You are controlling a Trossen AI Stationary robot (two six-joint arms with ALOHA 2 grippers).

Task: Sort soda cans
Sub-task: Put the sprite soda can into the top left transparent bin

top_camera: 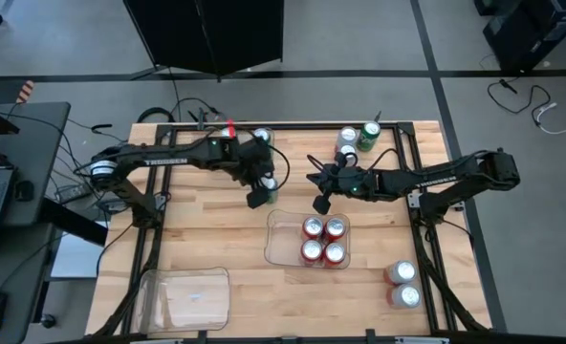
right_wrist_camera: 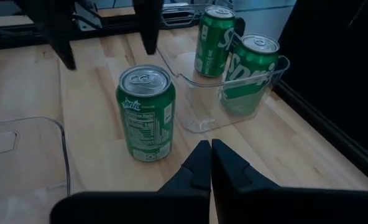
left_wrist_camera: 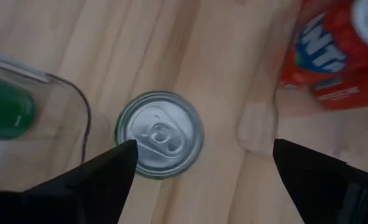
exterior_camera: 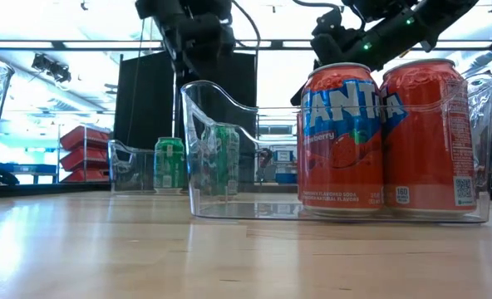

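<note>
A green soda can stands upright on the wood table, alone; its silver top shows in the left wrist view. My left gripper hangs open above it, slanting down, with fingers apart and clear of the can. My right gripper is shut and empty, held above the table to the can's right. Two more green cans stand in a clear tray at the far side. Several red cans stand in the middle clear tray.
An empty clear tray lies at the near left. Three cans, one of them green, stand at the far right, and two cans at the near right. Bare wood lies between the trays.
</note>
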